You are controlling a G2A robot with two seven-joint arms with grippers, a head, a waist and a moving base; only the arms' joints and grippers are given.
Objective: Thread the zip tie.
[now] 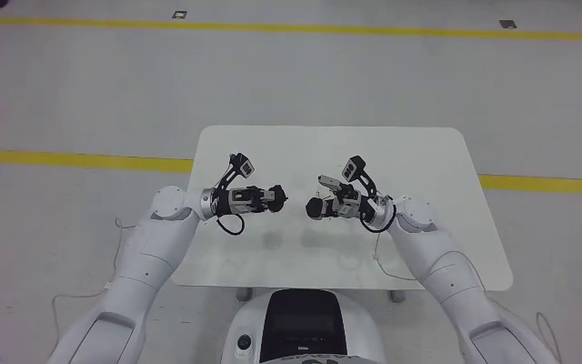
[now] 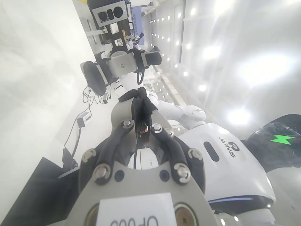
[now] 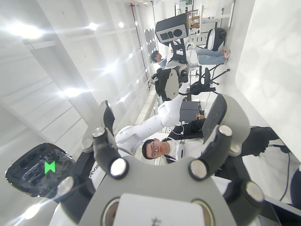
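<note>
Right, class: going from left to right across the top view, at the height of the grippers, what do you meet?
table's left edge → left gripper, shut → right gripper, open → table's right edge

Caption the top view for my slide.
Left tool shut, right tool open, facing each other above the white table.

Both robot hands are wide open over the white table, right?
Not quite. Only the right end effector is wide open. The left end effector is shut, its fingers pressed together, as the left wrist view shows. Both are over the white table.
</note>
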